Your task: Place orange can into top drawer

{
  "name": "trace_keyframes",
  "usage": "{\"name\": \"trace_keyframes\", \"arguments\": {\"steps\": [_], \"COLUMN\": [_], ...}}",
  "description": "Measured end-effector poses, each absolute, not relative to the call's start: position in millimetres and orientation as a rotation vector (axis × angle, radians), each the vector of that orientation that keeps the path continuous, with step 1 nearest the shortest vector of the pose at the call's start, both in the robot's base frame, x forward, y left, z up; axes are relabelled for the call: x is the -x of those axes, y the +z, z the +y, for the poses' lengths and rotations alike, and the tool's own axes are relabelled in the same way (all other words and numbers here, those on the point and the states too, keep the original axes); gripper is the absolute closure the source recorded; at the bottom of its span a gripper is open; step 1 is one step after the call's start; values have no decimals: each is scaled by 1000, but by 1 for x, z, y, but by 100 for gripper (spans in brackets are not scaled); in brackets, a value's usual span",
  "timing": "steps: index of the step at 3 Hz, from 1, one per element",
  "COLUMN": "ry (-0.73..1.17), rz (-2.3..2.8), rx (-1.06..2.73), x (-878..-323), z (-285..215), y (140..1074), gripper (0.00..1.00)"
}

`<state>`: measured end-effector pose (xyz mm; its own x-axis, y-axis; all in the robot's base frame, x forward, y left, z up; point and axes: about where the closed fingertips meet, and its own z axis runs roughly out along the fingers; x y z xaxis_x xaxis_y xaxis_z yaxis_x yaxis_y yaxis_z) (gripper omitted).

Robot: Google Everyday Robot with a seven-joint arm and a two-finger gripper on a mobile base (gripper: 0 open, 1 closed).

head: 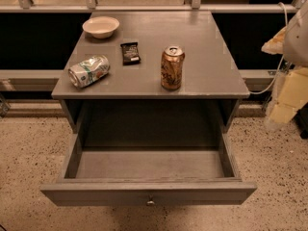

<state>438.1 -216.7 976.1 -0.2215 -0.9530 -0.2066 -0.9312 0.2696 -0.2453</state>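
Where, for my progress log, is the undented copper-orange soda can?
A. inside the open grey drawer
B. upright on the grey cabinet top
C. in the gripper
B: the orange can stands upright on the cabinet top, above the open top drawer; the gripper is at the right edge.

A grey cabinet (211,57) stands on speckled floor (279,177) before dark panels (29,40) and rails (48,8).

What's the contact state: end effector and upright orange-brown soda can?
Apart. Camera view: end effector at the right edge, grey cabinet top between it and the orange-brown soda can.
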Motion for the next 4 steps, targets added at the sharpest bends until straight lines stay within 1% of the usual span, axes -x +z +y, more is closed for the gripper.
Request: {"name": "trace_keyframes", "arguments": {"steps": [1, 2, 4], "ry": [-98, -73, 232], "rz": [2232, 2169, 1830], "rx": [1725, 1679, 1442], "x": [-438, -458, -587], "z": [-217, -208, -134], "y": [976, 977, 967], "gripper": [0, 0, 0]}}
